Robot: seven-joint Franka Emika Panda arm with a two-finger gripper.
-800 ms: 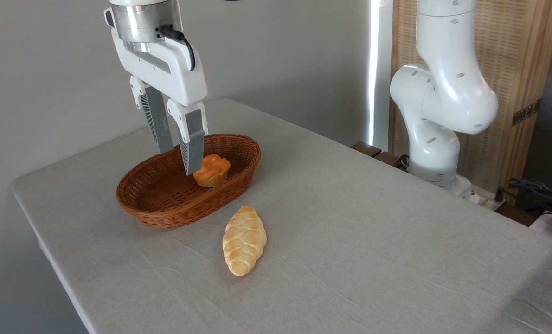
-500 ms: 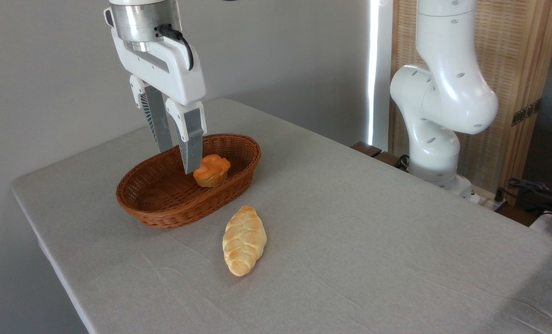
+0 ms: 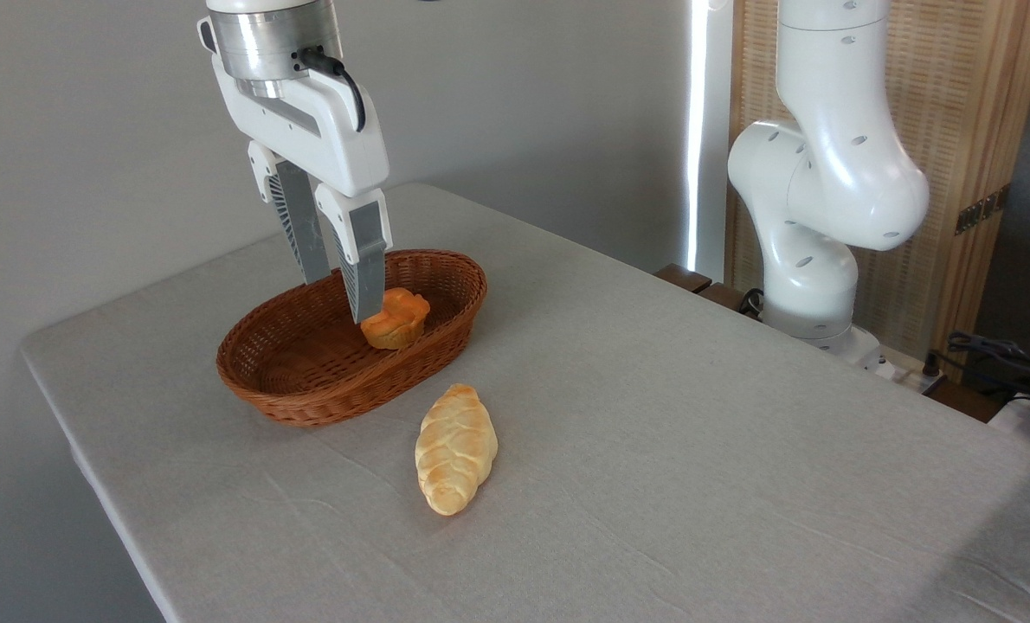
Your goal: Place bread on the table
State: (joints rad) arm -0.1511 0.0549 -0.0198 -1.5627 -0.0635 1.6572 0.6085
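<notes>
Bread (image 3: 395, 318), small, round, orange-brown, sits inside the oval brown wicker basket (image 3: 307, 381), toward its right end. Hand (image 3: 342, 298) hangs above the basket with fingers pointing down and spread apart, holding nothing; the nearer finger's tip overlaps the bread's left edge in view, contact cannot be told. Basket stands on the surface (image 3: 697, 433), a large top with rounded corners under light grey cloth, faintly wrinkled, creases most visible toward the front. Braided loaf (image 3: 455, 448), pale golden, lies on the cloth just in front of the basket, apart from it. Arm base (image 3: 814, 216), white, rises at the right beyond the far edge. Plain grey wall (image 3: 91, 173) behind; a bright vertical strip of light beside a woven, wood-framed panel (image 3: 982, 130) at right. Dark cables (image 3: 1000, 355) at far right edge.
</notes>
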